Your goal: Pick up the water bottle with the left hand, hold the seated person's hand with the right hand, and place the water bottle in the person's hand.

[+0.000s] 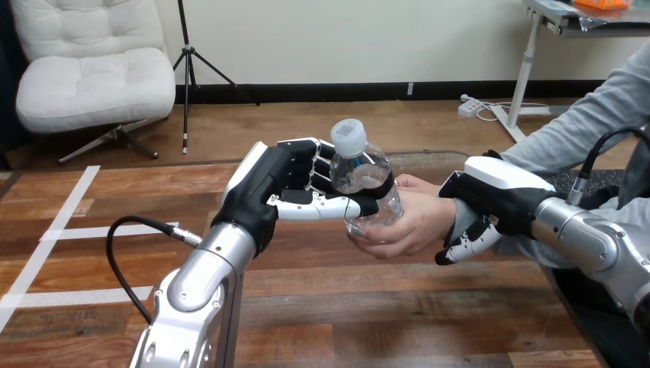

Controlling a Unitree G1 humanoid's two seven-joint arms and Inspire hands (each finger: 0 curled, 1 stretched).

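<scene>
Looks like a robotics lab: white tape lines across the brown wooden table, black tripod stand upper left, white metal-legged desk upper right.

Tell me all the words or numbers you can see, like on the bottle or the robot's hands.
No words or numbers can be read.
The water bottle is clear with a white cap; no label shows on the part not covered by the left hand and the person's hand.
The white shell of the right hand is plain.
</scene>
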